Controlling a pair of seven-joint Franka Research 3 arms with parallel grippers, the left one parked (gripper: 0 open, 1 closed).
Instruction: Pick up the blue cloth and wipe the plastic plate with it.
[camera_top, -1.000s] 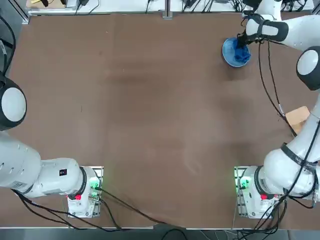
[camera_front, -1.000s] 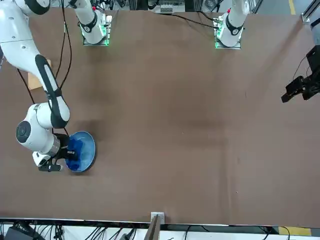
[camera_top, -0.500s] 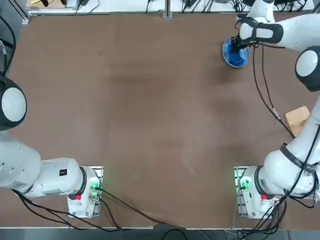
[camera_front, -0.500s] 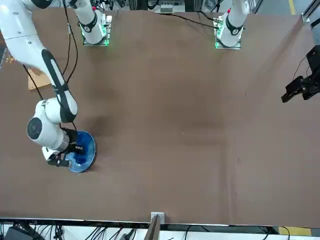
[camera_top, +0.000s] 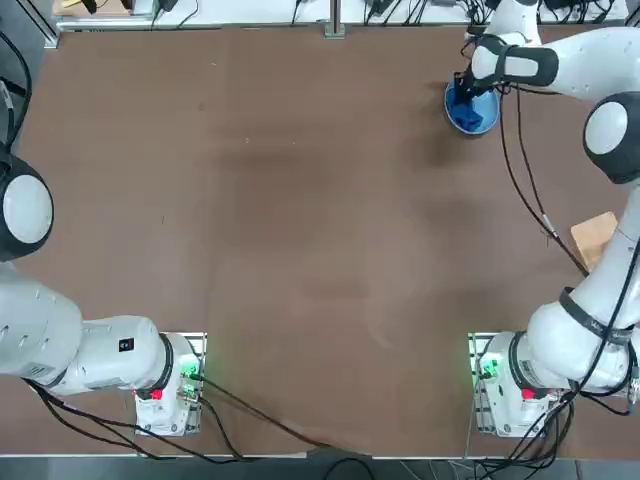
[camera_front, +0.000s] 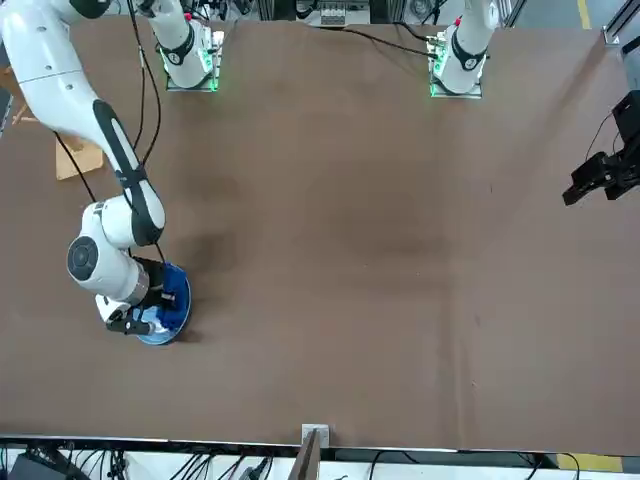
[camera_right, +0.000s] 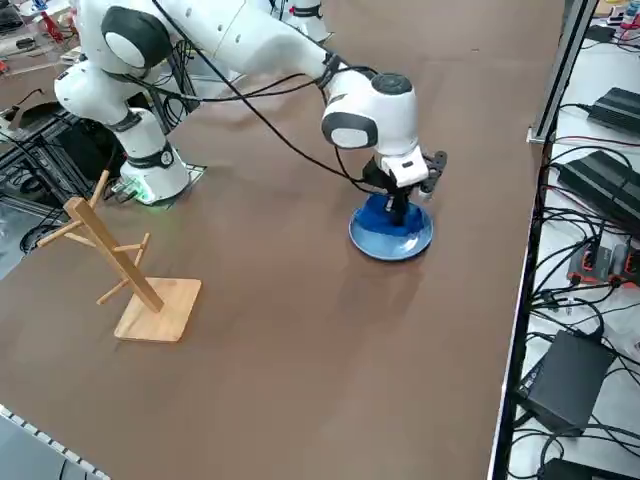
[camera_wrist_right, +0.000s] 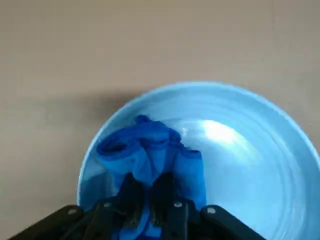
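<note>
The plastic plate (camera_top: 482, 119) is a small pale blue round dish near the table's far right edge. It also shows in the front view (camera_front: 178, 312), the side view (camera_right: 399, 243) and the wrist view (camera_wrist_right: 240, 150). The blue cloth (camera_wrist_right: 150, 145) is bunched up and presses on the plate's inner surface. My right gripper (camera_wrist_right: 148, 187) is shut on the cloth's top, pointing straight down over the plate (camera_right: 400, 212). In the top view the cloth (camera_top: 461, 103) lies on the plate's left part under the gripper (camera_top: 466, 90).
A wooden peg stand (camera_right: 122, 272) is on the table to the robot's right of the plate, seen too in the top view (camera_top: 596, 236). The table's far edge (camera_top: 330, 27) runs close behind the plate. Cables and boxes (camera_right: 580, 200) lie beyond that edge.
My right gripper has dragged the blue cloth across the plate from its right part to its left part. The plate has stayed in place.
</note>
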